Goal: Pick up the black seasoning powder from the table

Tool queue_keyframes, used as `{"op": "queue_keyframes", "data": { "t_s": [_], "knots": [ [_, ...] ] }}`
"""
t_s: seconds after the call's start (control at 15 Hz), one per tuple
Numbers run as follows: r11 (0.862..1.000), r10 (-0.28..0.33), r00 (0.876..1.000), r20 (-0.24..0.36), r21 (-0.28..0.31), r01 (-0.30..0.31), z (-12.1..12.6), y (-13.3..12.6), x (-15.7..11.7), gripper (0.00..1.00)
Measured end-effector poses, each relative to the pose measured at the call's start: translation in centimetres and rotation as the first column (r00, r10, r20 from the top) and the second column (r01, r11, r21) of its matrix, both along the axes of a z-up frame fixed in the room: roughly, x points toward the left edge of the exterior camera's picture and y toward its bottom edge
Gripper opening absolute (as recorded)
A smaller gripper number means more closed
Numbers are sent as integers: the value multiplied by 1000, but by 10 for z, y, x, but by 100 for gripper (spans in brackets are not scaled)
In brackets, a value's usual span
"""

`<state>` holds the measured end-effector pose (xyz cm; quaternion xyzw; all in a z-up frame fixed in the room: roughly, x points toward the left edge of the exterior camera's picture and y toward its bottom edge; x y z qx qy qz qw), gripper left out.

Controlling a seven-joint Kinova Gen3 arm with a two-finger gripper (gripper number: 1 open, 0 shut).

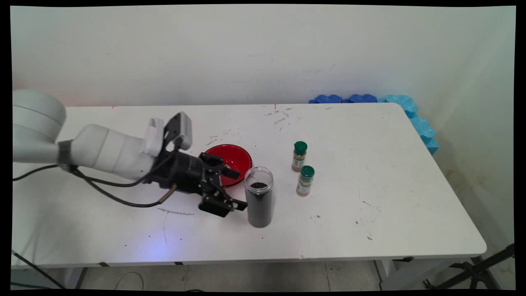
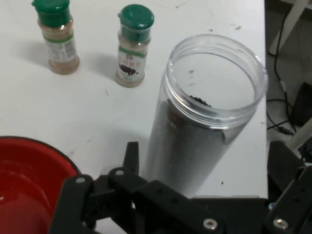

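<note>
Gripper (image 1: 236, 190) spread wide just left of the open jar (image 1: 259, 201) at mid-table, not touching.

The jar — clear, stiff, slick-walled, nearly full of dark grains — looks heavy and spillable; its mid-body seems the safest hold. The main view shows the bowl (image 1: 232, 160) behind the gripper; the hand view shows the jar's lidless mouth — and both shakers (image 2: 95, 44) beyond.

The tall clear plastic jar (image 2: 204, 122) of dark grains is looking smooth and glossy. At its ten o'clock, the round red enamel-like bowl (image 1: 232, 158) is shining on the scuffed matt white table (image 1: 411, 197).
</note>
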<state>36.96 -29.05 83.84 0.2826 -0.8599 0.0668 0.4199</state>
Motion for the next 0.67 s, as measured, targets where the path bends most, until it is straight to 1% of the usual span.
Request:
{"op": "queue_keyframes", "data": {
  "t_s": [0.33, 0.67],
  "knots": [
    [1000, -6, 1000, 9, -8, 6, -11, -11, -12, 100],
    [1000, -11, 1000, 3, -10, 12, -19, -20, -23, 100]
  ]
}}
